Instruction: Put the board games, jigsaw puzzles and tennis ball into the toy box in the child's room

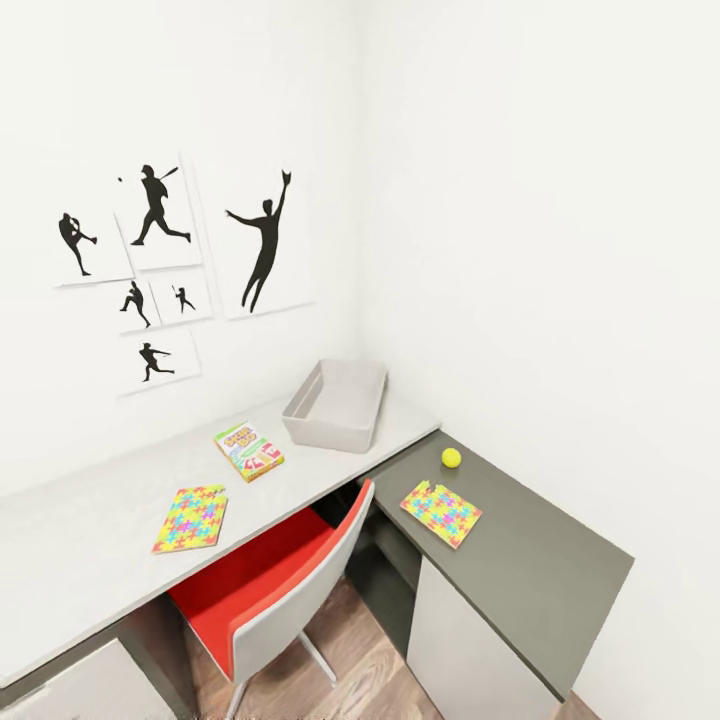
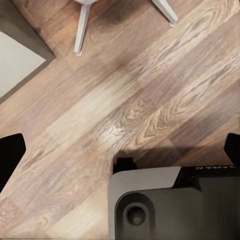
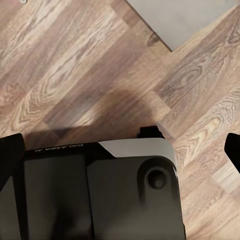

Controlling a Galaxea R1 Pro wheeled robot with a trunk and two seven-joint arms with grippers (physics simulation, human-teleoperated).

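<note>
Approach stage. The toy box (image 1: 336,404) sat empty on the table (image 1: 90,530); beside it lay a board game (image 1: 248,451), farther off two puzzles (image 1: 191,519) and the ball (image 1: 451,457). Both grippers (image 2: 120,150) hung spread, holding nothing. Nearest item deserved first grasp.

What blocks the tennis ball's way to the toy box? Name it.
Nothing visible. The tennis ball lies on the dark end of the table, and bare tabletop runs from it to the open toy box.
</note>
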